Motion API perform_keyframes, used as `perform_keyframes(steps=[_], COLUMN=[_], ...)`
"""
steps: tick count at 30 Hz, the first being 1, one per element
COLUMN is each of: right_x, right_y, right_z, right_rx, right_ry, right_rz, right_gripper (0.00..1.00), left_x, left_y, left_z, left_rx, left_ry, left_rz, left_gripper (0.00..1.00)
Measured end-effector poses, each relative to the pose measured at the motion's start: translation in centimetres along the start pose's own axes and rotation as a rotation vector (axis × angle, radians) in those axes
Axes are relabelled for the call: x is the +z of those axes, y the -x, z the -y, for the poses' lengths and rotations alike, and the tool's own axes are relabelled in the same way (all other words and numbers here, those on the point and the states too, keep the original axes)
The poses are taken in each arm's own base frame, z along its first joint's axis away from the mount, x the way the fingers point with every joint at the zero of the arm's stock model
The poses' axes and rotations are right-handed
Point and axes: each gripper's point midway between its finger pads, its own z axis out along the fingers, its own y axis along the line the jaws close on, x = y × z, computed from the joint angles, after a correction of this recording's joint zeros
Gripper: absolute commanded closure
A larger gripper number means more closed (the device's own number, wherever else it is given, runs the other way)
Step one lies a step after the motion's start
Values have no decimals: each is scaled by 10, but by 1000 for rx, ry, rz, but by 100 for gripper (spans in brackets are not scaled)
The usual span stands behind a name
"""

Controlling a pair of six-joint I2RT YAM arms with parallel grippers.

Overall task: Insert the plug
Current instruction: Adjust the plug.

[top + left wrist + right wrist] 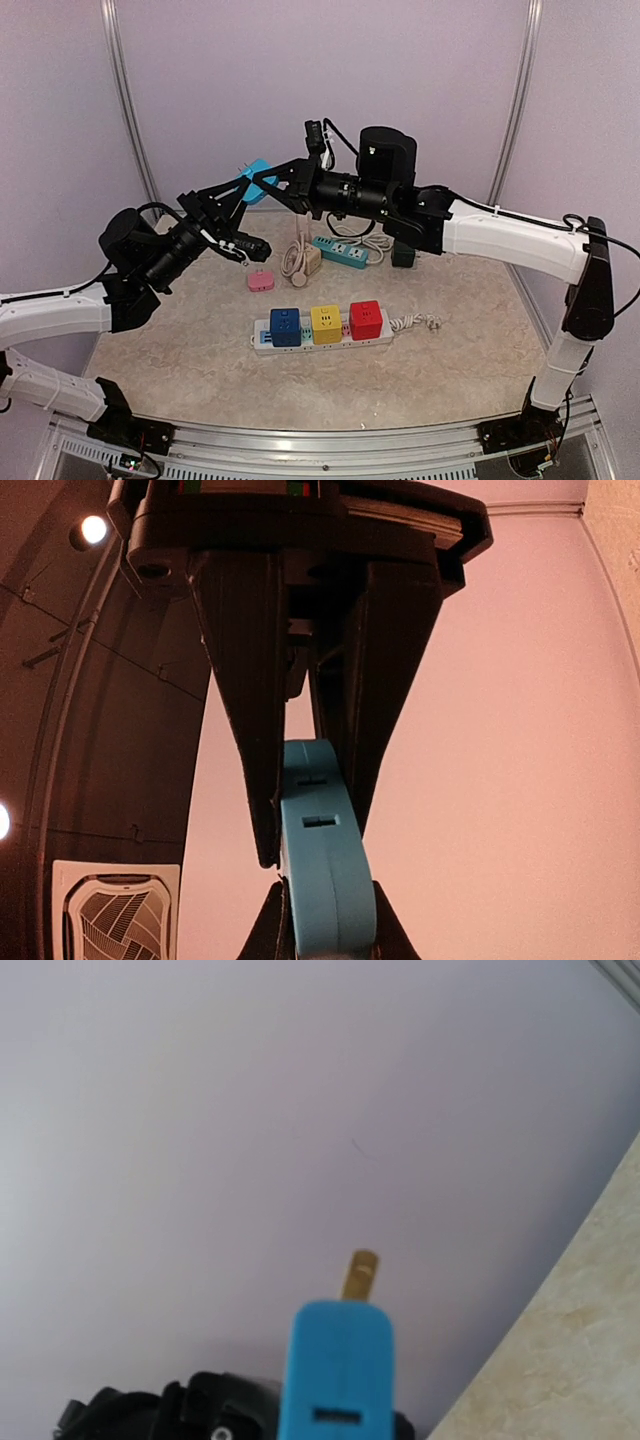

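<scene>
Top view: you are pinching the blue plastic plug [256, 172] in mid-air above the table [450, 380], with both the left tool [243, 190] and the right tool [270, 182] clamped on it.

Left wrist: you are gripping it by its broad flat faces.

Right wrist: its brass prong [361, 1275] is facing the wall, so you are risking misalignment.

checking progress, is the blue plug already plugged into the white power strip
No, the blue plug is held up in the air, well clear of the white power strip.
</scene>
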Motion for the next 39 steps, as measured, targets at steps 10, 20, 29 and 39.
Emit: perform_keyframes(steps=[10, 20, 29, 39], right_x=[-6, -54, -65, -63], right_y=[-8, -56, -108, -113], right_z=[14, 22, 9, 1], right_rx=[-271, -975, -1293, -1395], right_ry=[-73, -130, 20, 48], right_rz=[-39, -304, -466, -467], right_gripper=[100, 100, 100, 100], left_x=[-25, -47, -57, -67], left_y=[28, 54, 67, 95], left_z=[37, -8, -1, 23], left_rx=[-53, -696, -1227, -1256], left_ry=[-117, -394, -585, -738], left_rz=[100, 181, 97, 111], left_gripper=[1, 19, 19, 46])
